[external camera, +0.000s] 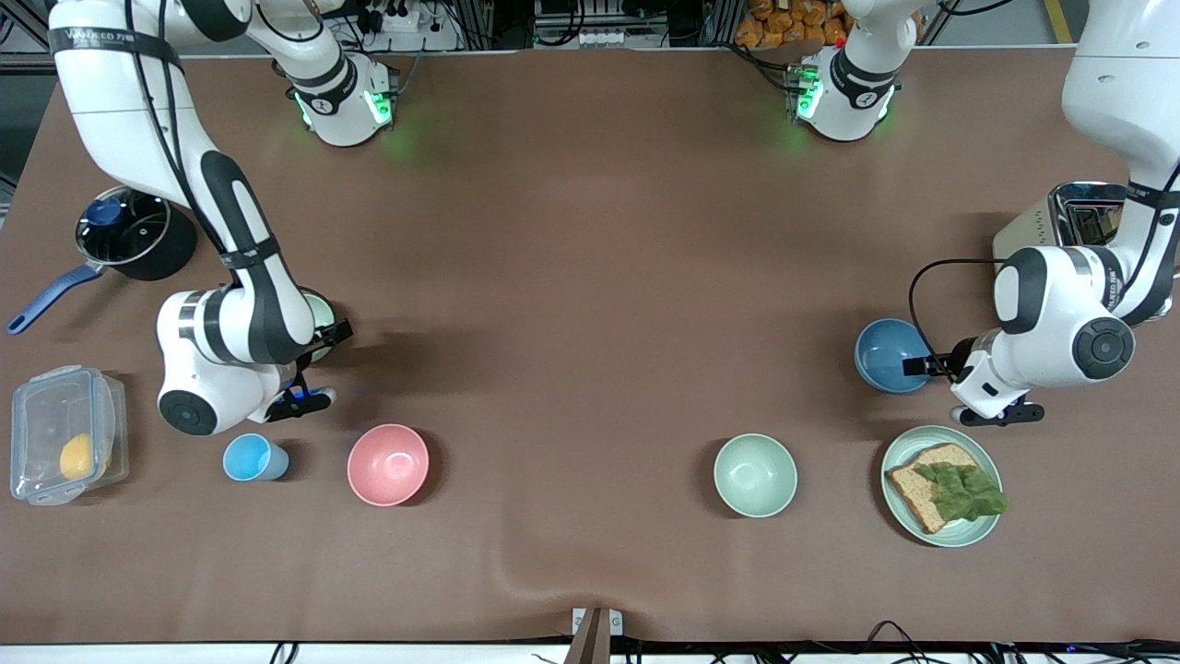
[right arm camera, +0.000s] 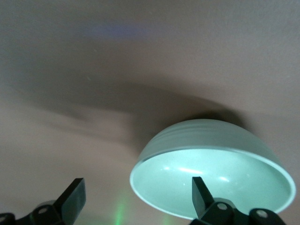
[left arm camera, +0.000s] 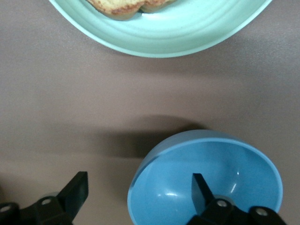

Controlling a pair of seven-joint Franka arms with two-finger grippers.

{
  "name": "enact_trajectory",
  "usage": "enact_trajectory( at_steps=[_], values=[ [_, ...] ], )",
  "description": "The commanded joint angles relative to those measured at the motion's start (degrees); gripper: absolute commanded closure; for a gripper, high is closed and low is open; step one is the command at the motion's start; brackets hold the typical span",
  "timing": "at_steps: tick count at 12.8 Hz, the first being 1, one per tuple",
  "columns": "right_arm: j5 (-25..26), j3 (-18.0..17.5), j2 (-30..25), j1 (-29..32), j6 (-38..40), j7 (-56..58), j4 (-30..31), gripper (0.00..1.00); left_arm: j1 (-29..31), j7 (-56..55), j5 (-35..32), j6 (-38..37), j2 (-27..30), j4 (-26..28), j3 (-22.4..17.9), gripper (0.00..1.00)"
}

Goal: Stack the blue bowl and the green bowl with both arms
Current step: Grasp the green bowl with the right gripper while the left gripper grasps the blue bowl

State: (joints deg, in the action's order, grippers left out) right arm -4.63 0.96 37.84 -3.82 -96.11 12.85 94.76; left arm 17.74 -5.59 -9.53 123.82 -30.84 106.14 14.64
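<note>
The left gripper (left arm camera: 138,194) hangs with its jaws spread across the rim of the blue bowl (external camera: 890,355), one finger inside and one outside, nothing clamped; that bowl sits at the left arm's end of the table, farther from the front camera than the plate (external camera: 981,533). The right gripper (right arm camera: 138,199) is equally wide apart over the green bowl's (right arm camera: 213,176) rim at the right arm's end, farther from the front camera than the cup (external camera: 253,458), gripping nothing.

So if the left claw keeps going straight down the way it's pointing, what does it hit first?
Most likely the rim of the round matte blue bowl. The left claw is open, one finger over the bowl's inside, the other outside over bare brown tabletop. How high it still sits is unclear.
</note>
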Motion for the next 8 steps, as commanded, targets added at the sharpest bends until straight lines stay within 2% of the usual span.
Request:
enact_trajectory(
  at_steps=[1, 2, 3, 4, 5, 6, 7, 8],
  values=[
    [-1.17, -0.43, -0.93, 0.92, -1.88, 0.60, 2.36, 0.00, 0.45, 0.85, -1.28, 0.55, -0.62, -0.41, 0.39, 0.24],
    [-1.26, -0.43, -0.84, 1.10, -2.50, 0.68, 2.97, 0.00, 0.45, 0.85, -1.28, 0.55, -0.62, -0.41, 0.39, 0.34],
    [-1.26, -0.43, -0.93, 1.36, -4.68, 0.68, 5.15, 0.02, 0.45, 0.85, -1.28, 0.55, -0.62, -0.41, 0.39, 0.40],
    [-1.26, -0.43, -1.37, 1.36, -7.31, 0.68, 7.26, 0.10, 0.45, 0.85, -1.28, 0.55, -0.62, -0.41, 0.39, 0.47],
    [-1.26, -0.52, -1.46, 1.62, -7.51, 0.86, 7.46, 0.35, 0.45, 0.85, -1.28, 0.55, -0.71, -0.41, 0.39, 0.55],
    [-1.35, -0.52, -1.46, 1.89, -7.43, 1.03, 7.29, 0.67, 0.45, 0.85, -1.28, 0.55, -0.71, -0.41, 0.39, 0.64],
    [-1.70, -0.60, -1.54, 2.06, -7.43, 1.12, 7.29, 0.85, 0.45, 0.85, -1.28, 0.55, -0.71, -0.41, 0.39, 0.74],
    [-1.88, -0.78, -1.63, 2.85, -7.34, 1.21, 7.20, 0.94, 0.45, 0.76, -1.28, 0.55, -0.71, -0.41, 0.39, 0.85]
  ],
)
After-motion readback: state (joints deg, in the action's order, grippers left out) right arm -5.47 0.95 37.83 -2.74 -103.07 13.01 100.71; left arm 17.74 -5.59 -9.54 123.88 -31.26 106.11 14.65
